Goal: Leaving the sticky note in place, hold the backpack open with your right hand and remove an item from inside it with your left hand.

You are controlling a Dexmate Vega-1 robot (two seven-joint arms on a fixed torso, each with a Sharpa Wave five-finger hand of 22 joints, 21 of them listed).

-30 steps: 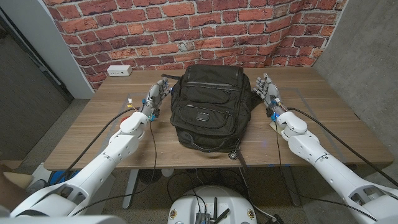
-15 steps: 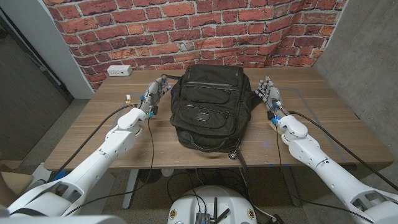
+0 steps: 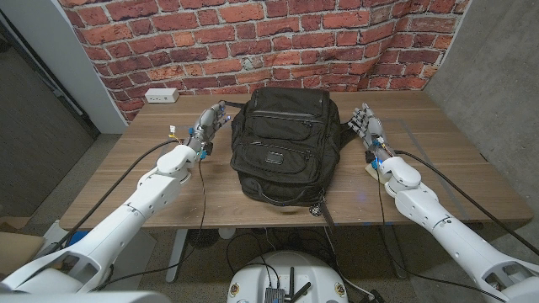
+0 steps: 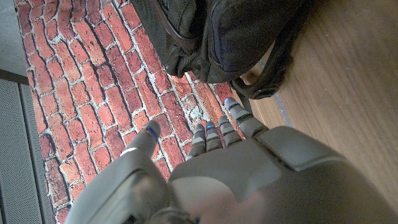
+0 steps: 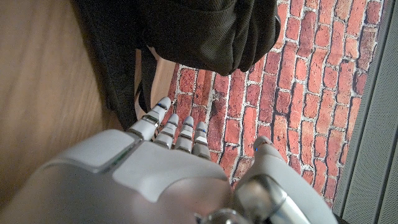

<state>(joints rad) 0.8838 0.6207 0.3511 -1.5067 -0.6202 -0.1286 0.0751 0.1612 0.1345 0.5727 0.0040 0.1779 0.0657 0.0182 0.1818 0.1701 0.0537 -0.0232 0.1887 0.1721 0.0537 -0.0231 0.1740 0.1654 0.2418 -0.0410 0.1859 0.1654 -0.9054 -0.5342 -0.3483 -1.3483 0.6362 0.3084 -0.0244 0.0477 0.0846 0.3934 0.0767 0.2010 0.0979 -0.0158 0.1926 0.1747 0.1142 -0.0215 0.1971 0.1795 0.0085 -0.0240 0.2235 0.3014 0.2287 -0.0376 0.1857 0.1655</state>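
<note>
A black backpack (image 3: 285,143) lies zipped up in the middle of the wooden table, its top toward the brick wall. My left hand (image 3: 212,122) stands beside its left upper corner, fingers straight and apart, holding nothing. On the other side my right hand (image 3: 365,126) is just off the bag's right edge, also open and holding nothing. A small yellowish slip (image 3: 369,172) shows on the table by my right wrist, partly hidden. In the left wrist view my left hand (image 4: 211,149) points at the backpack (image 4: 236,37). The right wrist view has my right hand (image 5: 168,155) near the backpack (image 5: 199,31).
A white outlet box (image 3: 161,95) sits at the table's far left corner against the brick wall. A strap (image 3: 324,210) from the bag trails over the table's front edge. Bare wood (image 3: 135,181) lies on either side of the bag.
Both arms have shifted slightly. My left hand has risen a little and drifted slightly left, and my right hand has drifted slightly right and nearer. The backpack has not moved.
</note>
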